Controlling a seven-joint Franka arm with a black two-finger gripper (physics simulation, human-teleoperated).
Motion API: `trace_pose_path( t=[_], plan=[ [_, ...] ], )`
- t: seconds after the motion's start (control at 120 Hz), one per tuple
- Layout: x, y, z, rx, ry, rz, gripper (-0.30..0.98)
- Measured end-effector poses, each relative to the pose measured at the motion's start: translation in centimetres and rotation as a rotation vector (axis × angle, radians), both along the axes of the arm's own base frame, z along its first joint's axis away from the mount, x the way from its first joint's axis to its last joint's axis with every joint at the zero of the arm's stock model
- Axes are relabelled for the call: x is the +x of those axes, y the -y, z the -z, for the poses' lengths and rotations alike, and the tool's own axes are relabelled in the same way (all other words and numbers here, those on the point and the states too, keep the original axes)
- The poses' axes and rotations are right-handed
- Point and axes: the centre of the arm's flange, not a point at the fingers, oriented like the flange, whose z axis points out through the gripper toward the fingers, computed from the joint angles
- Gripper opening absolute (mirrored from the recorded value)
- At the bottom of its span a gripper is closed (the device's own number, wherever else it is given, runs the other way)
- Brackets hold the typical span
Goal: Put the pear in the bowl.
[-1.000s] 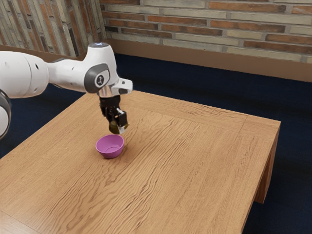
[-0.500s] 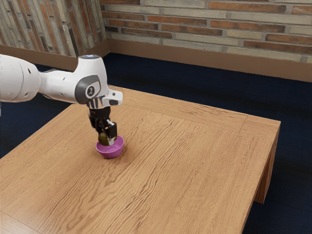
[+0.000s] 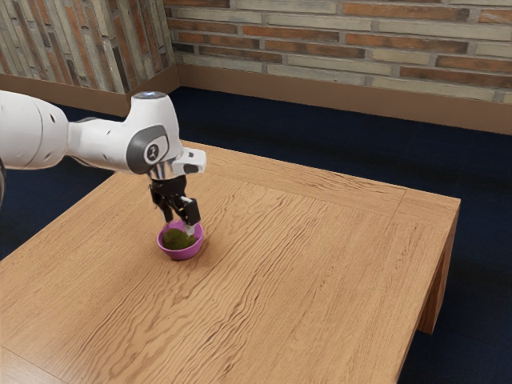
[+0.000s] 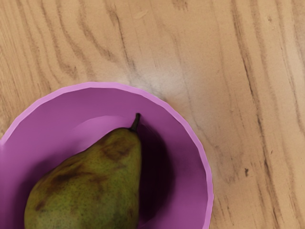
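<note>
While the white arm [image 3: 100, 144] is spanning the exterior view's left, a round emblem [image 3: 153, 150] is marking its joint, too small for me to be reading. Next to the right, the black gripper [image 3: 180, 225] is hanging low over the bowl, its fingers standing apart and gripping nothing. Beneath them the pear [image 3: 176, 239] is lying on its side inside the purple bowl [image 3: 182, 254], its stem [image 4: 137, 121] pointing toward the rim. By my judgement the placing is looking done, and only the hand's lifting clear is remaining; a fingertip could be brushing pear or rim on the way up. Farther right, the wooden table [image 3: 320, 264] is stretching away, and neither it nor the bowl is carrying any readable writing.
</note>
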Motion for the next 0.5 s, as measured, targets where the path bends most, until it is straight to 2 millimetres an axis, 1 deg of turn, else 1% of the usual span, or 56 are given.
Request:
trace_pose_path(
  t=[0.033,0.1,0.133,0.192,0.233,0.292,0.35,0.425,0.5],
  plan=[
    [0.0,0.2,-1.1,0.0,0.012,-0.002,0.62],
    [-0.1,-0.1,-4.6,0.003,0.037,-0.019,0.64],
    [-0.4,-0.1,-6.5,0.005,0.049,-0.03,0.65],
    [-0.2,-0.2,-9.8,0.008,0.073,-0.05,0.66],
    [-0.5,-0.1,-12.8,0.011,0.09,-0.063,0.66],
    [-2.0,0.7,-18.1,0.025,0.126,-0.075,0.67],
    [-3.9,1.7,-22.0,0.028,0.139,-0.084,0.67],
    [-5.7,3.0,-25.5,0.025,0.139,-0.088,0.68],
    [-7.0,4.2,-27.4,0.02,0.124,-0.09,0.68]
  ],
)
